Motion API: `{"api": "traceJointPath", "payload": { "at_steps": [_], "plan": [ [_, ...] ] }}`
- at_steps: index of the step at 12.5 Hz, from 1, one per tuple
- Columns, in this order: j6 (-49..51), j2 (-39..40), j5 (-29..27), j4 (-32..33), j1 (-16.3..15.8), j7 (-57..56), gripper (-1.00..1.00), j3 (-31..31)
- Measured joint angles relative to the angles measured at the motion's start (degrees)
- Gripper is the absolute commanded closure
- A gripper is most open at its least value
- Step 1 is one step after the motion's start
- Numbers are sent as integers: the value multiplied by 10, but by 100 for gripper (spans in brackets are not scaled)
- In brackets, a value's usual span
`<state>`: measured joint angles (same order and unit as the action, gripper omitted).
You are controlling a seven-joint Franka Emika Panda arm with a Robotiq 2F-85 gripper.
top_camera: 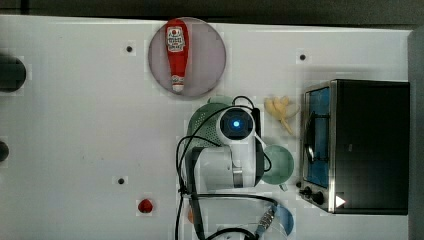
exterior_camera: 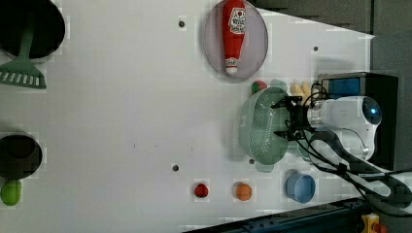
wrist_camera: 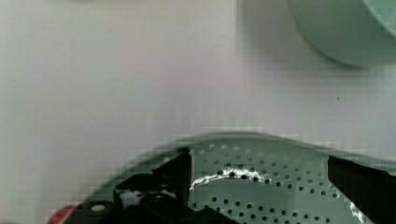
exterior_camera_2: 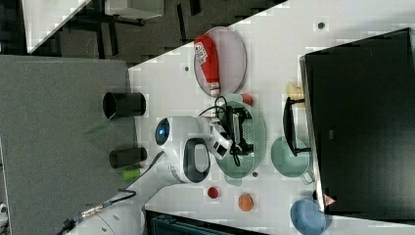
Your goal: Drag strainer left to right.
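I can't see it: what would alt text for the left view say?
A white robot arm holds its open gripper over a mint-green strainer on a white table. A ketchup bottle lies on a plate, and a blue cup stands nearby.

Red plastic ketchup bottle point(top_camera: 176, 54) w/ white cap, lying on round grey plate point(top_camera: 210, 55), top view upper centre: white label w/ print, too small to read. Same label in left view, upper centre. Black toaster oven point(top_camera: 370, 145), top view's right: small white triangle mark at lower front corner. No legible words or nos. elsewhere.
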<state>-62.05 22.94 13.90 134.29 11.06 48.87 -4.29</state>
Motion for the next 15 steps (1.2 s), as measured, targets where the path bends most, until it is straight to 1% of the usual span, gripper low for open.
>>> {"api": "traceJointPath", "payload": {
  "at_steps": [3, 5, 6, 7, 9, 11, 12, 13, 14, 15],
  "plan": [
    [2, -5, 3, 3, -5, -4, -100, 25],
    [1, -6, 4, 4, -2, -15, -100, 36],
    [-2, -4, -5, 4, -2, -20, -100, 40],
    [2, -5, -16, 2, -1, -26, -100, 37],
    [17, -24, -8, 3, -1, -61, -100, 31],
    [50, -60, -24, 0, 5, -125, -100, 9],
    [65, -87, -23, 2, 6, -158, -100, 1],
    [102, -123, -23, 3, 5, -187, -100, -5],
    [142, -164, -40, 2, 1, -214, -100, -9],
    [183, -206, -71, -4, 2, -241, -100, -22]
  ]
}}
